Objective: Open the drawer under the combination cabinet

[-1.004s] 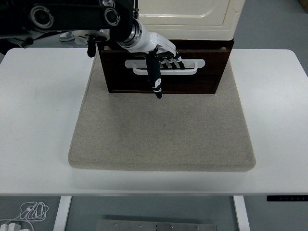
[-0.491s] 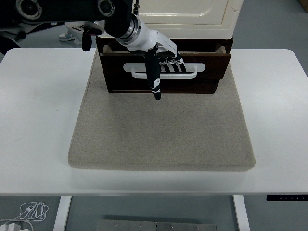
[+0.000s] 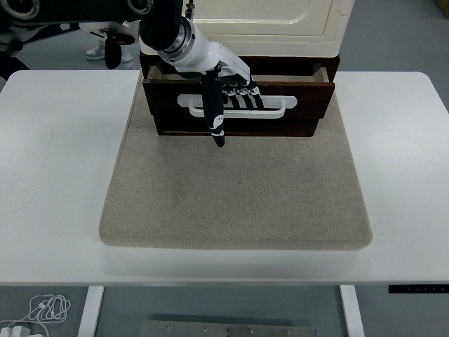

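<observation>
Drawer: dark brown wood, at twelve o'clock on the table, directly beneath the cream combination cabinet. Front panel stands proud of the cabinet base; a narrow strip of interior shows along its top edge, so it is judged partly open, with most of its travel left.
Handle: white bar across the drawer front.
Left hand: enters from eleven o'clock; four fingers hooked behind the handle in a closed grasp, thumb lying down over the front toward six o'clock.
Mat: beige, under the drawer, spreading toward six o'clock.
Table: white.
Right hand: none visible.
</observation>
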Tool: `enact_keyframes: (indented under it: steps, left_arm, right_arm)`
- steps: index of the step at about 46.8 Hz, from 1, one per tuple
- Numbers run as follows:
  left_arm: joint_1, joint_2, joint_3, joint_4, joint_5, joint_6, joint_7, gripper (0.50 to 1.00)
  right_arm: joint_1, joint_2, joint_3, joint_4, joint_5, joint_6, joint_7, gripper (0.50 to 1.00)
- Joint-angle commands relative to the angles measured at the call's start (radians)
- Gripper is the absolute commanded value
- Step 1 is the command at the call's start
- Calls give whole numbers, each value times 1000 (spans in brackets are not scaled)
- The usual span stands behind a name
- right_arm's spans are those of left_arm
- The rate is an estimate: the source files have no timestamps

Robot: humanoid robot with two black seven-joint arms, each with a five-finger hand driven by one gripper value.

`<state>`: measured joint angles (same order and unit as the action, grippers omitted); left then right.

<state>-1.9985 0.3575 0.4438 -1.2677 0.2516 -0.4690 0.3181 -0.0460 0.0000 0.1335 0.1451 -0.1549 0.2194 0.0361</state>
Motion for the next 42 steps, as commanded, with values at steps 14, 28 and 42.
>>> enact_keyframes:
  steps: [14,28,42]
  left_arm:
    - [-5,6,-2,-21,0,-3,1,1000]
    - [-6,6,-5,-25,-3,-20,1,1000]
    - [-17,6,-13,-50,-11,-25,12,1000]
  right_arm:
    - [0,0,0,1,0,0,-1,926]
    - [0,0,0,1,0,0,1,926]
    - [0,0,0,1,0,0,1,926]
